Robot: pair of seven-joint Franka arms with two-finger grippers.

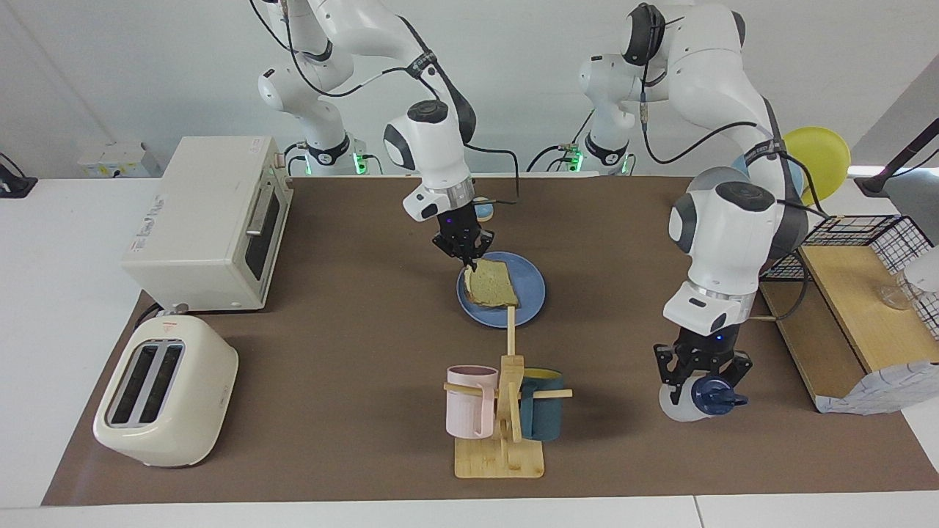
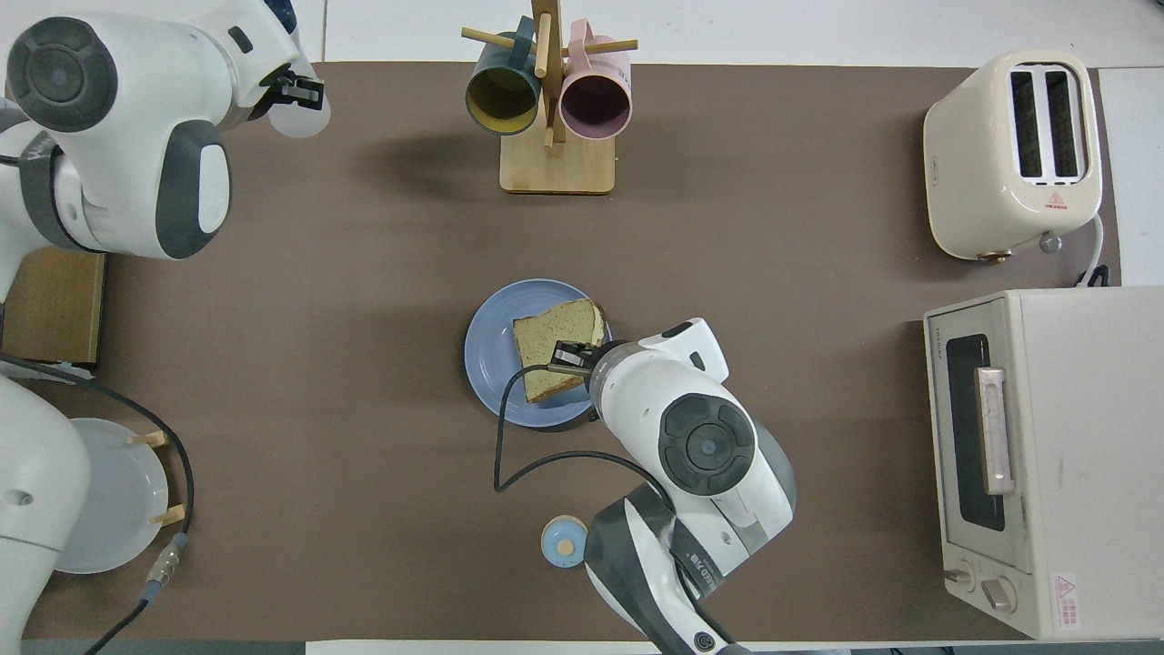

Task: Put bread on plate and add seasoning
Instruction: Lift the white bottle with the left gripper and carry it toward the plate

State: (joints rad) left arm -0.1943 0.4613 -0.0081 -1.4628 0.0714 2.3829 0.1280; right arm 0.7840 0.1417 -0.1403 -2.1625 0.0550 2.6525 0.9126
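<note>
The bread lies on the blue plate in the middle of the table, its edge nearest the robots slightly raised. My right gripper is shut on that edge of the bread. In the overhead view the bread covers the plate's side toward the right arm's end, under the right gripper. My left gripper is shut on the seasoning bottle below its navy cap, holding it tilted above the table. Overhead, the bottle's pale body and part of its navy cap show by the left gripper.
A mug rack with a pink and a teal mug stands farther from the robots than the plate. A toaster and toaster oven are at the right arm's end. A blue-domed bell is nearer the robots. A wooden shelf and plate rack are at the left arm's end.
</note>
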